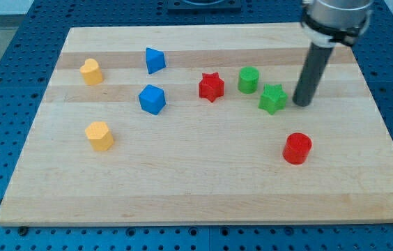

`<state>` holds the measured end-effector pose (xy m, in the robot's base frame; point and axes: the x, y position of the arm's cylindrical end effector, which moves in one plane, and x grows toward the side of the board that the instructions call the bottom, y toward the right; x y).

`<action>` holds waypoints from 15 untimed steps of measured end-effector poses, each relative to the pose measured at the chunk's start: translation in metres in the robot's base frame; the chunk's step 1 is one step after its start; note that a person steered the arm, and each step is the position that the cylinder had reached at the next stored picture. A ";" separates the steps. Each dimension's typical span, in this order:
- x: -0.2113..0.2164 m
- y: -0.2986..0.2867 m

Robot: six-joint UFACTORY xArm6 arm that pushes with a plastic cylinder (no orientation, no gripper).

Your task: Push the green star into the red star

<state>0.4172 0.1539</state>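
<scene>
The green star [272, 98] lies on the wooden board right of centre. The red star [211, 87] lies to its left, a little nearer the view's top. A green cylinder [248, 79] stands between them, slightly above the line joining them. My tip [301, 104] rests on the board just to the right of the green star, a small gap apart from it. The dark rod rises from there toward the view's top right.
A red cylinder [297, 148] stands below the green star. A blue cube [152, 99] and a blue wedge-like block [155, 60] lie left of the red star. Two yellow blocks [92, 71] [99, 135] lie at the view's left. The board edge [203, 222] runs along the bottom.
</scene>
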 end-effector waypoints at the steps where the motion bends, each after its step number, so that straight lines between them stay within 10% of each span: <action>1: 0.015 -0.034; 7: -0.008 -0.178; 15: 0.023 -0.159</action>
<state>0.4399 -0.0049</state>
